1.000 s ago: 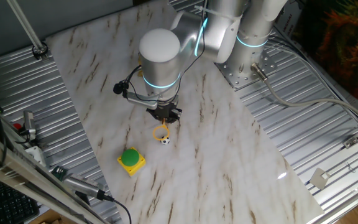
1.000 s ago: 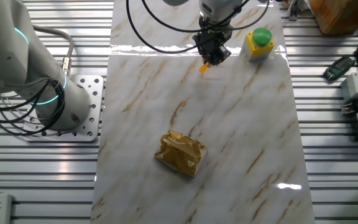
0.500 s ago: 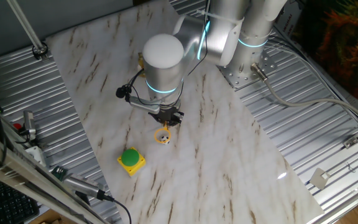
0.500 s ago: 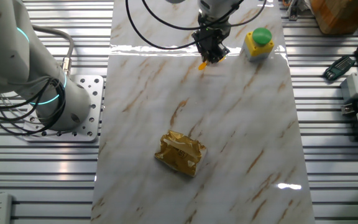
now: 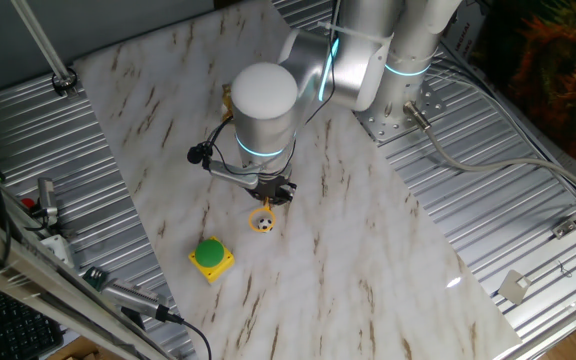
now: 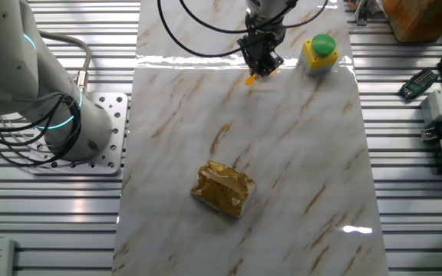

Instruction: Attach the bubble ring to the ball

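The orange-yellow bubble ring (image 5: pixel 261 217) lies low on the marble table with its loop around the tiny black-and-white ball (image 5: pixel 265 225). My gripper (image 5: pixel 271 193) is shut on the ring's handle, right above the ball. In the other fixed view the gripper (image 6: pixel 261 67) hides the ball, and only the orange handle end and a bit of the loop of the ring (image 6: pixel 250 79) show by the fingers.
A green round button on a yellow square base (image 5: pixel 210 256) stands just left of the ring, and also shows in the other fixed view (image 6: pixel 321 50). A crumpled golden wrapper (image 6: pixel 222 187) lies mid-table. Ribbed metal surrounds the marble board (image 5: pixel 368 260).
The gripper with the ring has shifted slightly, bringing the loop down over the ball. The ball now sits inside the loop instead of beside its lower edge.
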